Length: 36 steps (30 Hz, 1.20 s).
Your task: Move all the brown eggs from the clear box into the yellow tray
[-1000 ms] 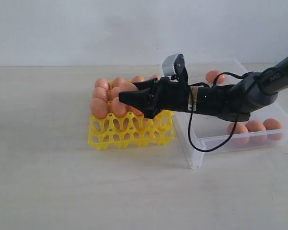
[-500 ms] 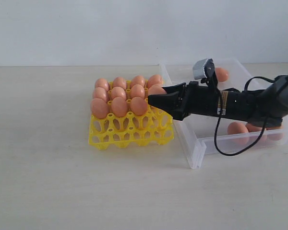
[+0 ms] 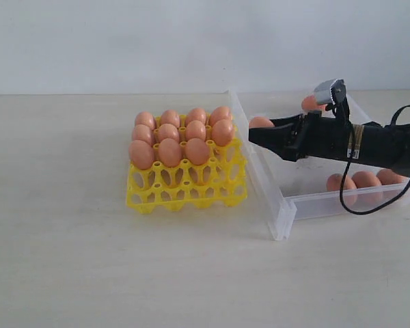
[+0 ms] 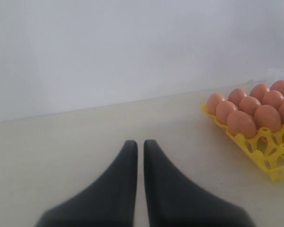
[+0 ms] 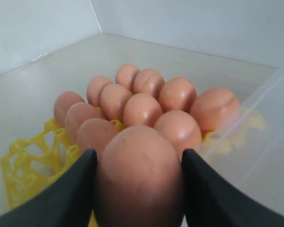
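The yellow tray [image 3: 184, 188] sits left of the clear box [image 3: 280, 205] and holds several brown eggs [image 3: 169, 152] in its back rows, while the front row of cups is bare. My right gripper [image 3: 260, 132] hovers over the left end of the box and is shut on one brown egg [image 5: 138, 175], which shows at its tip [image 3: 261, 122]. Three eggs [image 3: 365, 180] lie in the box's front right corner, and another egg [image 3: 307, 102] lies at the back. My left gripper [image 4: 140, 144] is shut and empty, high over the table, with the tray [image 4: 270, 151] off to one side.
The box's left wall [image 3: 249, 147] leans close beside the tray's right edge. A black cable [image 3: 348, 205] loops down from the right arm over the box's front wall. A pale wall stands behind the table.
My right gripper has drawn back to the right, from over the tray to over the clear box, with an egg between its fingers. The tray's eggs, earlier partly hidden, now show.
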### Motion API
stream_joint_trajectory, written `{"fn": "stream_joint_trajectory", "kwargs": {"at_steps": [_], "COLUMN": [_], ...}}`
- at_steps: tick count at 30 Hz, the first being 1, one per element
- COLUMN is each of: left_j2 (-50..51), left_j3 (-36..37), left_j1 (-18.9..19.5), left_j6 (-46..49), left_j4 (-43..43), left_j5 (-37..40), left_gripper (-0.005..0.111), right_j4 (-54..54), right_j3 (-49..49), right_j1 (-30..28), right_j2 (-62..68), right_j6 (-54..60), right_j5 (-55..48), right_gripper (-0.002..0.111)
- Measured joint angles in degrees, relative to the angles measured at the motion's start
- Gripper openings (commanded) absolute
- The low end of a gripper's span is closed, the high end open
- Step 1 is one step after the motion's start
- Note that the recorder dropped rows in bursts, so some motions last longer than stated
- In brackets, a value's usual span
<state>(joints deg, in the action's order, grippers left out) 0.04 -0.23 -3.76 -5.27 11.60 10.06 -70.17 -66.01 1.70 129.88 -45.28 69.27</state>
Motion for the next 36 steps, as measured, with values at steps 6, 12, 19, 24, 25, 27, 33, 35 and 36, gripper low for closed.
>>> {"fn": "stream_joint_trajectory", "kwargs": {"at_steps": [6,12,19,24,25,27,33,35,36], "left_j2": [0.0,0.0,0.0,0.0,0.0,0.0,0.0,0.0,0.0], "left_j3": [0.0,0.0,0.0,0.0,0.0,0.0,0.0,0.0,0.0], "left_j1": [0.0,0.0,0.0,0.0,0.0,0.0,0.0,0.0,0.0], "left_j6": [0.0,0.0,0.0,0.0,0.0,0.0,0.0,0.0,0.0], "left_j4": [0.0,0.0,0.0,0.0,0.0,0.0,0.0,0.0,0.0], "left_j5": [0.0,0.0,0.0,0.0,0.0,0.0,0.0,0.0,0.0], "left_gripper": [0.004,0.004,0.004,0.004,0.004,0.004,0.004,0.004,0.004], "right_j4": [0.7,5.0,9.6,10.5,10.5,10.8,11.1,12.2,12.6], "right_j3": [1.0,1.0,1.0,1.0,1.0,1.0,1.0,1.0,0.9], "right_j1": [7.7,15.1,15.4,14.1,13.6,12.9,12.6,12.6,12.6], "right_j2": [-1.8,-1.9,-1.9,-1.9,-1.9,-1.9,-2.1,-1.6,-1.3], "right_j6": [1.8,6.1,9.4,9.5,9.2,8.7,8.7,8.7,8.7], "right_j5": [-0.4,-11.3,-13.9,-14.2,-14.3,-14.8,-15.8,-15.3,-15.0], "right_gripper": [0.000,0.000,0.000,0.000,0.000,0.000,0.000,0.000,0.000]}}
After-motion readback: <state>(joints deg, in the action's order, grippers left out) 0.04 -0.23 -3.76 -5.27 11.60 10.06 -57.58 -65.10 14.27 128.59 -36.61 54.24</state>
